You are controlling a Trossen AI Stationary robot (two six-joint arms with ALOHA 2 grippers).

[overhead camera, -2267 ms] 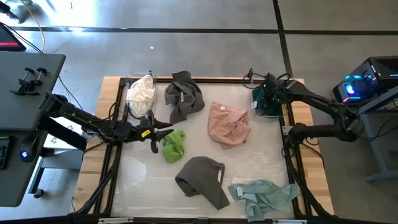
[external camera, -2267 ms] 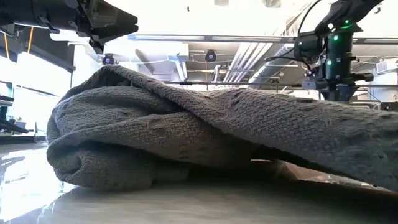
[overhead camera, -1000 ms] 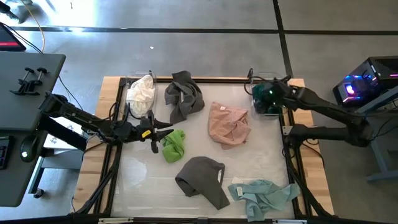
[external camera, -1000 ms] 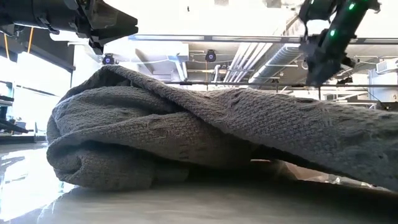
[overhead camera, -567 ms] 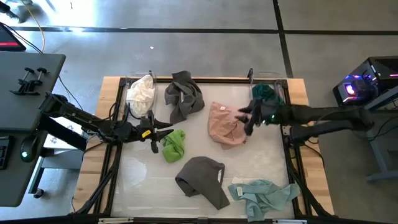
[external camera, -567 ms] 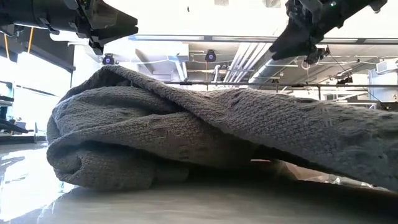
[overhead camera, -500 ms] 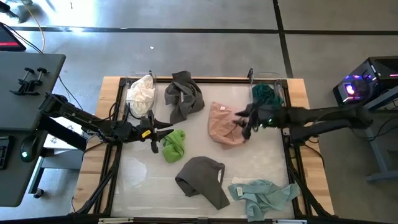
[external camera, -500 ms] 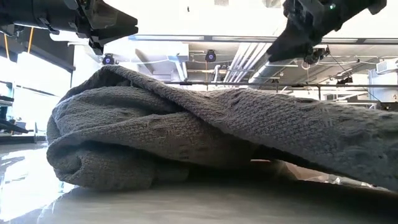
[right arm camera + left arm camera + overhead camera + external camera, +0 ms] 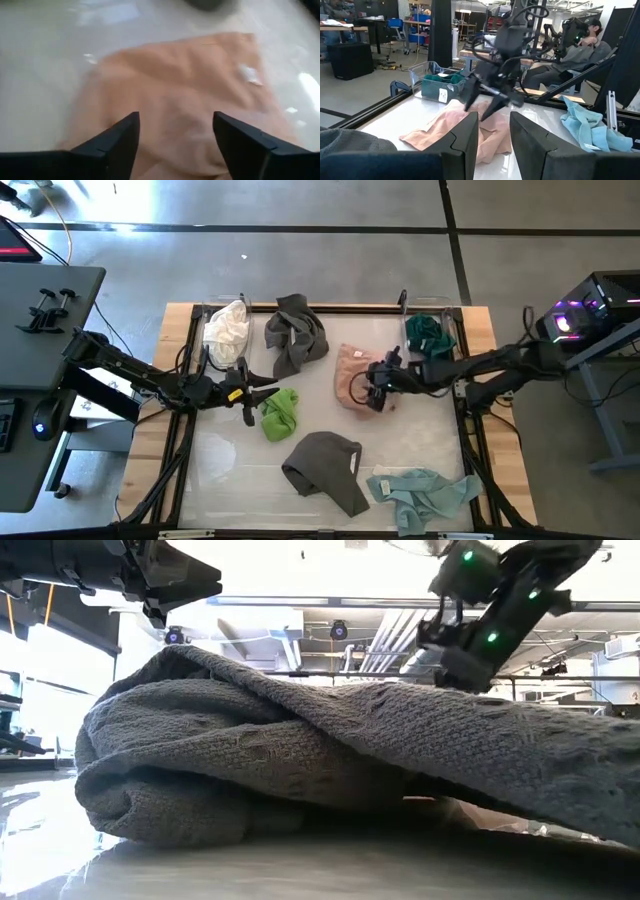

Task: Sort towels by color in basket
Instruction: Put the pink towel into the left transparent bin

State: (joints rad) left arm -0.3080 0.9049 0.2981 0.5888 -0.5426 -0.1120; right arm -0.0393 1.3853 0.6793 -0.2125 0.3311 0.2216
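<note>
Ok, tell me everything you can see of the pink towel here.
The pink towel is a soft, thin cloth lying crumpled and partly folded, with creases across it, on the pale table right of the middle. A small white tag shows near one edge. The right claw hangs open just above its right side; whether it touches the cloth cannot be told. No other towel touches it.

No text, label or number is readable.

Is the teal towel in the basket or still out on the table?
In. The teal towel lies inside the clear basket at the table's far right corner.
</note>
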